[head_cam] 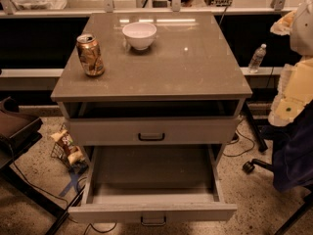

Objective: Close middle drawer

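Note:
The middle drawer (pixel 152 211) is pulled far out toward the camera. It has a low grey front, a small dark bar handle (pixel 153 221) and a dark grey empty inside (pixel 152 173). Above it, the taller-fronted top drawer (pixel 151 130) is shut under the tabletop. The lowest drawer is hidden beneath the open one. My gripper is partly in view. Only white and cream parts of my arm (pixel 295 89) show at the right edge, apart from the cabinet.
A white bowl (pixel 139 35) and a dented drink can (pixel 90 55) stand on the grey tabletop (pixel 195 67). A snack bag (pixel 66 146) lies on the floor at the left. An office chair base (pixel 257 165), cables and a water bottle (pixel 257 58) are at the right.

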You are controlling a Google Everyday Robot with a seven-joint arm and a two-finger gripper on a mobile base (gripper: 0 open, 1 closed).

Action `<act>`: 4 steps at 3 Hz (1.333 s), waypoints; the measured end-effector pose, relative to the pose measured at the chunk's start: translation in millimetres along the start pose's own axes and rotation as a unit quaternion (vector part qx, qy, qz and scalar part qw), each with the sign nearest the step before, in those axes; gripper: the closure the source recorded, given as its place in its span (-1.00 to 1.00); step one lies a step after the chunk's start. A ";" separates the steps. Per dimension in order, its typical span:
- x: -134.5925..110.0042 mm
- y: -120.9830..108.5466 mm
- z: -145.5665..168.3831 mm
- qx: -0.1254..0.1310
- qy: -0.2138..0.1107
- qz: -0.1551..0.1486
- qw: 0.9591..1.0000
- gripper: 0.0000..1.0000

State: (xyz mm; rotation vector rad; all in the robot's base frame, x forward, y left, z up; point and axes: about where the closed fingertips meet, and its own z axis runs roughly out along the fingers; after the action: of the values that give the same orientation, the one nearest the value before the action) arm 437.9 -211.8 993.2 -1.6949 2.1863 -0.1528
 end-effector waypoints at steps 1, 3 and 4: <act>0.0 0.0 0.0 0.000 0.000 0.000 1.000 -1.00; 33.4 35.2 40.7 0.001 -0.061 0.029 0.998 -1.00; 71.4 83.7 114.7 -0.003 -0.145 0.068 0.987 -1.00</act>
State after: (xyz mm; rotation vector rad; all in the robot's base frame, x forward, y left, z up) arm 386.8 -241.4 845.6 -1.4599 2.0749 0.1301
